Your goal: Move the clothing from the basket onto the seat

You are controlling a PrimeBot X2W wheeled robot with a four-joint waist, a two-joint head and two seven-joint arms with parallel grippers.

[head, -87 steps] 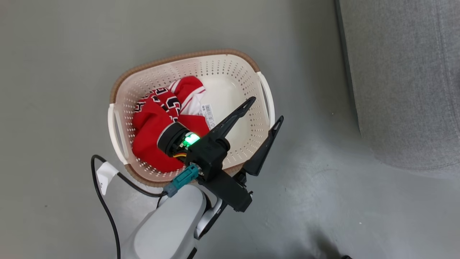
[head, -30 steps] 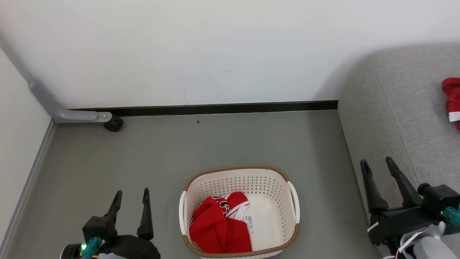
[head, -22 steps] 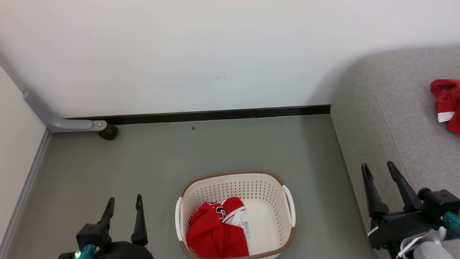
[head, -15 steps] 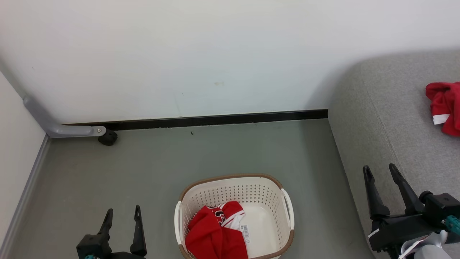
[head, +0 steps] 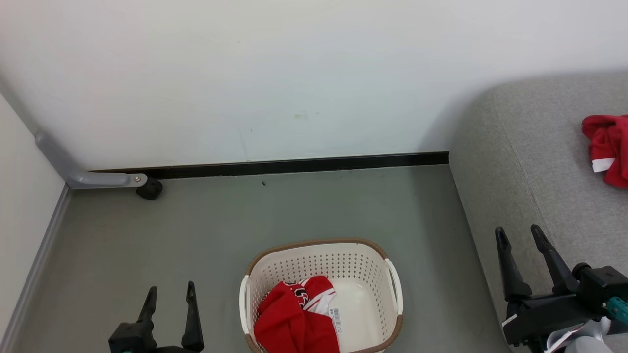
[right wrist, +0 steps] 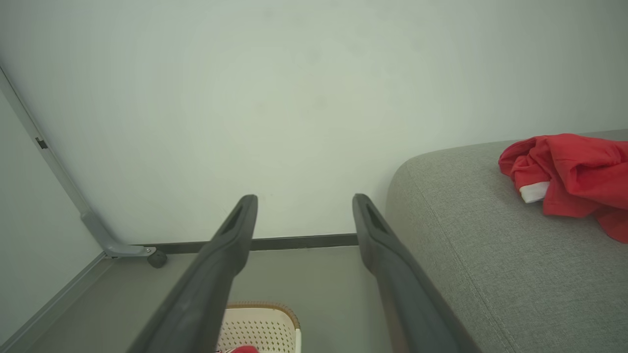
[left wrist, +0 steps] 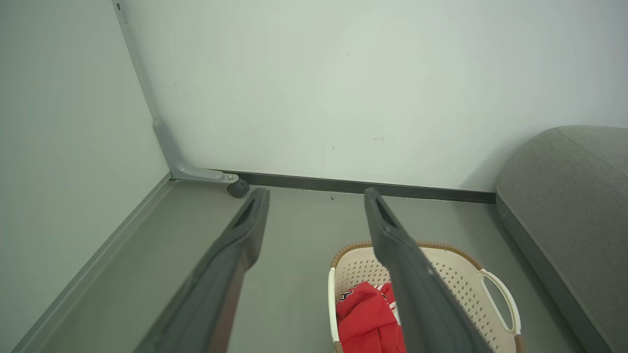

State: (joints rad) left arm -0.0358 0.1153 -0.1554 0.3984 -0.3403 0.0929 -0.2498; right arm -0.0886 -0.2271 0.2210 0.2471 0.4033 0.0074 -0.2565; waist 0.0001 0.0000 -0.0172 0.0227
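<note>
Item: clothing [head: 294, 321], red, one bunched heap in the left half of the basket [head: 319, 244], against its near-left wall; the heap runs roughly near to far
Also: second red garment [head: 606, 147], lying on the seat [head: 530, 162], far right
Container: basket on the floor [head: 245, 220], near centre, long axis left to right, close to the seat's left edge without touching it
Tool, left gripper [head: 171, 287]: fingers spread, empty, hovering left of the basket; the heap lies to its right and slightly nearer, so this looks the closer arm
Tool, right gripper [head: 517, 229]: fingers spread, empty, over the seat's left edge, well right of the heap
</note>
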